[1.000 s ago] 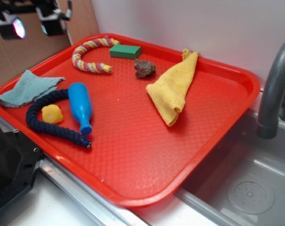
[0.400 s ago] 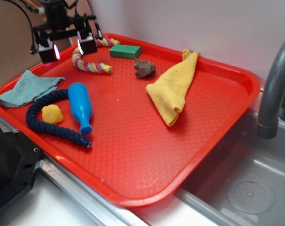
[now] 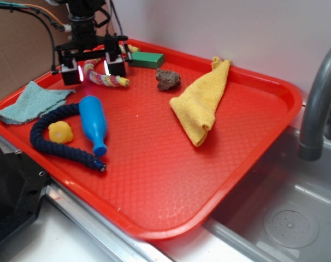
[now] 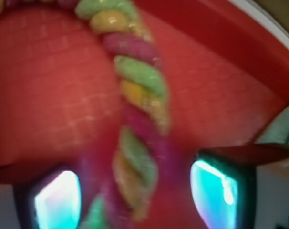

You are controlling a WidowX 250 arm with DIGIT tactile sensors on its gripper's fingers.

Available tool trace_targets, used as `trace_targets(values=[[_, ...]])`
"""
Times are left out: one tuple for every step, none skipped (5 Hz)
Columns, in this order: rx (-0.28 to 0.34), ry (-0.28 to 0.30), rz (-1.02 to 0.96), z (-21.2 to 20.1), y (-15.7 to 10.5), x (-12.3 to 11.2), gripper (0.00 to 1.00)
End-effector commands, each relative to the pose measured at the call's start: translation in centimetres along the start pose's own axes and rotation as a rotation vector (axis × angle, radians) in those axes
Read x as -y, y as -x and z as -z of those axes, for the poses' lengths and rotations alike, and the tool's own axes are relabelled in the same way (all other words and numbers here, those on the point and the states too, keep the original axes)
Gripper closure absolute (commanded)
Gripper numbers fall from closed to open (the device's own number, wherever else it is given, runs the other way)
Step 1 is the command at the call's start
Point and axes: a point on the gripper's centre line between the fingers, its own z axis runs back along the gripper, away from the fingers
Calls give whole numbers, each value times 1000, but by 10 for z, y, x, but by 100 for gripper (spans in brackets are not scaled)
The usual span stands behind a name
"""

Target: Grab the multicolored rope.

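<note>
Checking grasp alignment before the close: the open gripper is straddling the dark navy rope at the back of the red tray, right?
Not quite. The open gripper is straddling the multicolored rope, not the navy one; the wrist view shows pink, yellow and green strands running between its fingers. The rest holds: it is at the back of the red tray.

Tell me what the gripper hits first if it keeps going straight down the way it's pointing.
Most likely the multicolored rope: the gripper points down with its open fingers on either side of it. In the wrist view the rope runs between them, with the red tray beneath. The remaining gap is unclear.
</note>
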Motion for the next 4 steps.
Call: trace_targets(values=[[-30, 16, 36, 6, 3, 0, 100], [-52, 13, 67, 10, 4, 1, 100], [-69, 11, 76, 13, 4, 1, 100], [-75, 5, 100, 12, 4, 0, 100]])
